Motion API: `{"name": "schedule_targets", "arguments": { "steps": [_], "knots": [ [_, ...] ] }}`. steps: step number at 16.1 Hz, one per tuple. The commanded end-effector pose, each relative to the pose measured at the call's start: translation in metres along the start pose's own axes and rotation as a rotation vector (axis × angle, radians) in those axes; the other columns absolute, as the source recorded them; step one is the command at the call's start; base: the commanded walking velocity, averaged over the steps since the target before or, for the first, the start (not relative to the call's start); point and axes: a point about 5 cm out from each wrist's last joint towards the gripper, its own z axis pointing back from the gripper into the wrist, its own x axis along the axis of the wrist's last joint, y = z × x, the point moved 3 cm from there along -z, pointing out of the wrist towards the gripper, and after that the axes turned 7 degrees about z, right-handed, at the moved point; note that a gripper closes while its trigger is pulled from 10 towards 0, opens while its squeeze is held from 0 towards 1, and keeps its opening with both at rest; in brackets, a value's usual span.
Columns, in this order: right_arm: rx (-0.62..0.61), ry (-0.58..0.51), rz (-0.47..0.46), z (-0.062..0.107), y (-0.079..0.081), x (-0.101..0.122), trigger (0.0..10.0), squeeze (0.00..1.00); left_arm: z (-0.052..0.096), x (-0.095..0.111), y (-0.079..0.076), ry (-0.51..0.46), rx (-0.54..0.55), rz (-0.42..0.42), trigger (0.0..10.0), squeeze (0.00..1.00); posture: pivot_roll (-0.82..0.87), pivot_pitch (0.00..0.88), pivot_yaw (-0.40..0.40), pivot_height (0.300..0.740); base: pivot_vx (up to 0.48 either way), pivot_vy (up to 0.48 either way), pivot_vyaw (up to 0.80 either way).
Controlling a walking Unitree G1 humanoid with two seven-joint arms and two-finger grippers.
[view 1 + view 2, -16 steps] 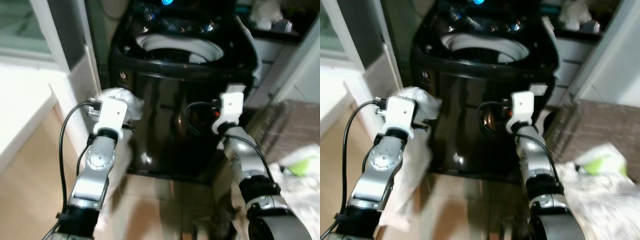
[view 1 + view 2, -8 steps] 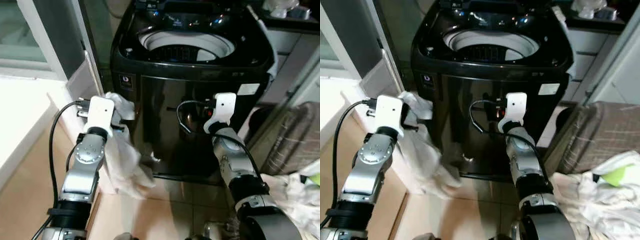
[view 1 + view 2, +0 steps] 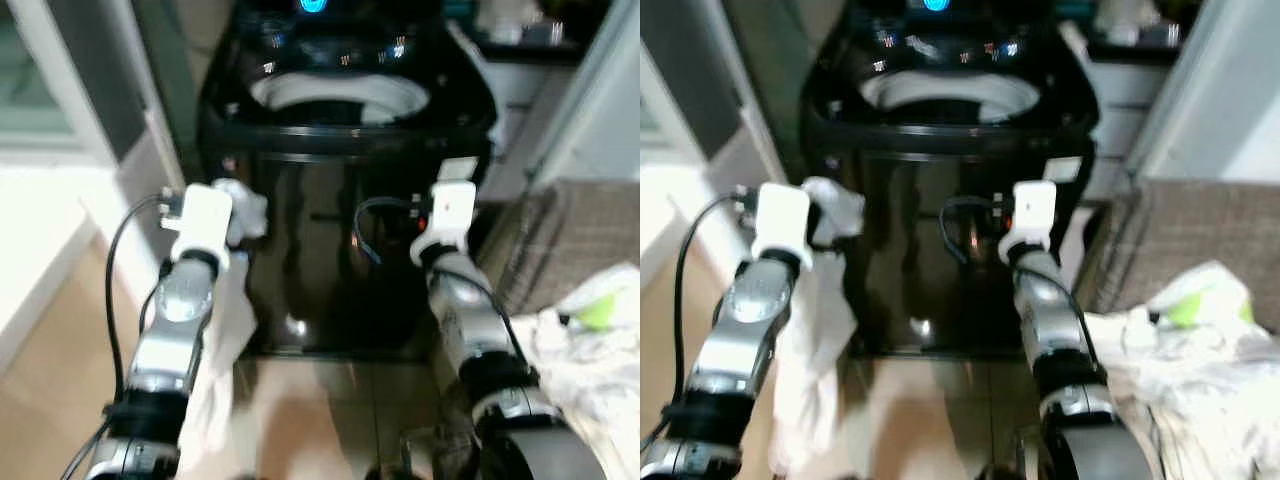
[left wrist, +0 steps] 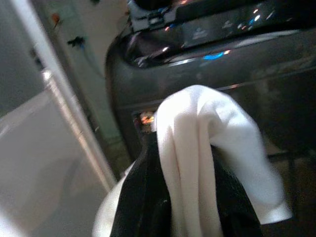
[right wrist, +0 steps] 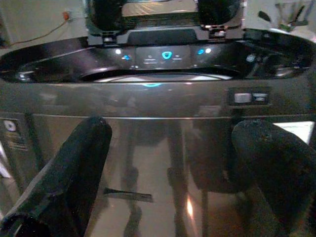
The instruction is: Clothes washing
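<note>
A black top-loading washing machine stands straight ahead, its lid up and its white drum open to view. My left gripper is shut on a white cloth, held up beside the machine's front left corner. The cloth hangs in a long fold down towards the floor. My right gripper is open with nothing between its fingers, raised in front of the machine's front panel, below the lit control strip.
A heap of white laundry with a green item lies on a brown surface at the right. A white ledge and a metal door frame stand at the left. Tiled floor lies before the machine.
The whole picture has shifted and blurred, so the camera moved. The left gripper still holds the white cloth; both arms keep about the same pose before the machine.
</note>
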Motion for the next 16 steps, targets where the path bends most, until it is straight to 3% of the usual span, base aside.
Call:
{"name": "schedule_targets", "arguments": {
  "steps": [1,6,7,9,10,11,13,14,15,16],
  "knots": [
    [0.014,-0.018,0.012,-0.006,0.001,0.009,10.0,0.00,-0.002,0.009,-0.001,-0.043,-0.008,0.010,10.0,0.00,-0.05,0.000,-0.001,0.740,0.000,0.000,0.00],
    [0.008,-0.096,0.018,-0.015,-0.006,0.032,10.0,0.00,-0.007,0.072,-0.005,-0.273,-0.023,-0.057,10.0,0.00,-0.06,0.000,-0.023,0.740,0.453,0.000,0.00],
    [0.010,-0.094,0.017,-0.015,-0.006,0.032,10.0,0.00,-0.007,0.078,-0.003,-0.290,-0.023,-0.058,10.0,0.00,-0.06,0.000,-0.023,0.740,0.454,0.000,0.00],
    [0.023,-0.085,0.015,-0.014,-0.004,0.029,10.0,0.00,-0.013,0.111,0.007,-0.375,-0.022,-0.107,10.0,0.00,-0.05,0.000,-0.033,0.740,0.454,0.000,0.00],
    [0.030,-0.078,0.013,-0.013,-0.002,0.026,10.0,0.00,-0.018,0.141,0.015,-0.444,-0.032,-0.156,10.0,0.00,-0.05,0.000,-0.034,0.740,0.454,0.000,0.00],
    [0.032,-0.074,0.012,-0.013,-0.002,0.025,10.0,0.00,-0.020,0.153,0.017,-0.472,-0.039,-0.171,10.0,0.00,-0.04,0.000,-0.034,0.740,0.454,0.000,0.00],
    [0.043,-0.061,0.007,-0.011,0.001,0.019,10.0,0.00,-0.031,0.216,0.032,-0.593,-0.063,-0.269,10.0,0.00,-0.04,0.000,-0.023,0.740,0.458,0.000,0.00],
    [0.045,-0.059,0.007,-0.010,0.001,0.018,10.0,0.00,-0.034,0.231,0.036,-0.611,-0.067,-0.286,10.0,0.00,-0.04,0.000,-0.023,0.740,0.458,0.000,0.00],
    [0.043,-0.055,0.003,-0.007,0.002,0.015,10.0,0.00,-0.040,0.267,0.045,-0.663,-0.058,-0.330,10.0,0.00,-0.05,0.000,-0.005,0.740,0.461,0.000,0.00],
    [0.040,-0.056,-0.003,-0.004,0.003,0.013,10.0,0.00,-0.042,0.314,0.045,-0.742,-0.065,-0.419,10.0,0.00,-0.07,0.000,0.014,0.740,0.465,0.000,0.00]
  ]
}}
